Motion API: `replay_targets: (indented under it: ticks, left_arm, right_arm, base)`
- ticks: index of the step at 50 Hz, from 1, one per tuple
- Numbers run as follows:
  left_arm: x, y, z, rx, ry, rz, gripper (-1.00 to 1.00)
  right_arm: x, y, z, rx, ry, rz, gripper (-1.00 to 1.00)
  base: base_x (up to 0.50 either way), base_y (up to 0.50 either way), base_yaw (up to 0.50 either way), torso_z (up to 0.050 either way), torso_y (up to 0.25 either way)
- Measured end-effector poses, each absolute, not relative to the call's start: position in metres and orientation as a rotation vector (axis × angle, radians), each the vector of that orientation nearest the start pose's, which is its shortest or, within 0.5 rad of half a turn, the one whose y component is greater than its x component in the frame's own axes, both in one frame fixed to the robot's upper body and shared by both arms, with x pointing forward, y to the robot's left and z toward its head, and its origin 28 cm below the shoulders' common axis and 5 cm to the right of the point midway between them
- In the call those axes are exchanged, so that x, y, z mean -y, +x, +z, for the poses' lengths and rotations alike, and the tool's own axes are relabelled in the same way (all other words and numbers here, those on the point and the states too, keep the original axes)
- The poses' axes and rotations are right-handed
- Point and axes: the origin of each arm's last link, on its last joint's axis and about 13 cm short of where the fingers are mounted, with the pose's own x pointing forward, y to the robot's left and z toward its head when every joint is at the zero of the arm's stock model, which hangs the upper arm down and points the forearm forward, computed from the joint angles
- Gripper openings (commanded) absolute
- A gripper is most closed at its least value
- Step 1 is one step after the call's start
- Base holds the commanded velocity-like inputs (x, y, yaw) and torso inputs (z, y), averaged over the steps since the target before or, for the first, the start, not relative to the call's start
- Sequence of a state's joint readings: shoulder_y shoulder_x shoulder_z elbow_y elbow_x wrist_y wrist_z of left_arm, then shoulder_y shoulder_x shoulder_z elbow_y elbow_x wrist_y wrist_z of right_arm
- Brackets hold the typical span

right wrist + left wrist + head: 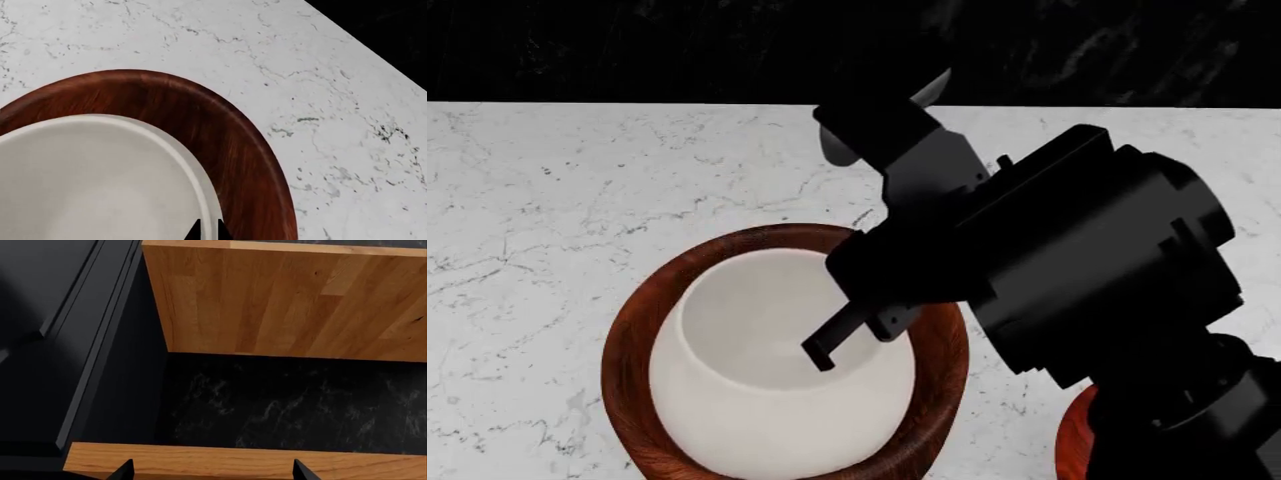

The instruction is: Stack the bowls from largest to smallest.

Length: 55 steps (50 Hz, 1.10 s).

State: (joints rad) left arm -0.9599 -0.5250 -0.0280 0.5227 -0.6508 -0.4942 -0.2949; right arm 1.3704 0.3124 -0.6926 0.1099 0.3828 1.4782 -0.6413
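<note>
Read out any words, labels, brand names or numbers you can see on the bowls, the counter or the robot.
None: no text shows anywhere.
The dark wooden bowl, the cream bowl inside it, the marble counter and the right gripper carry no markings.

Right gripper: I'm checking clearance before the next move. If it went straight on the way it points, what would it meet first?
Probably the cream-white rounded bowl: the right gripper straddles its rim where it sits inside the large dark-brown wooden bowl. Depth is unclear.
</note>
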Motion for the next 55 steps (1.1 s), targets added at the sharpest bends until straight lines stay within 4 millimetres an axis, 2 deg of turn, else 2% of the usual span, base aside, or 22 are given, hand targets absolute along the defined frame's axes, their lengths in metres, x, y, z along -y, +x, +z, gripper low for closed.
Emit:
replay_targets:
  ticks: [6,7,28,41,55]
  left_arm:
    - [-0.275,0.251,0.342,0.913,-0.041,-0.011,1.0]
    - [-0.275,0.251,0.342,0.913,-0.041,-0.011,1.0]
    - [-0.274,0.25,0.343,0.917,-0.038,-0.013,1.0]
    - [-0.274,0.25,0.343,0.919,-0.038,-0.013,1.0]
    - [-0.273,0.249,0.343,0.92,-0.042,-0.018,1.0]
  right_arm:
    - [0.104,0.344,0.286,-0.624,-0.445,0.733,-1.0]
    - [0.104,0.344,0.286,-0.624,-0.444,0.733,1.0]
    - [0.103,0.344,0.286,-0.619,-0.435,0.742,1.0]
    - [0.108,0.342,0.317,-0.512,-0.388,0.703,1.0]
    - [0.131,0.321,0.34,-0.411,-0.27,0.583,1.0]
  base:
    - [0.0,0.0,0.0,0.0,0.0]
    - [0.0,0.0,0.0,0.0,0.0]
    - [0.0,0.0,0.0,0.0,0.0]
    - [0.0,0.0,0.0,0.0,0.0]
    - [0.0,0.0,0.0,0.0,0.0]
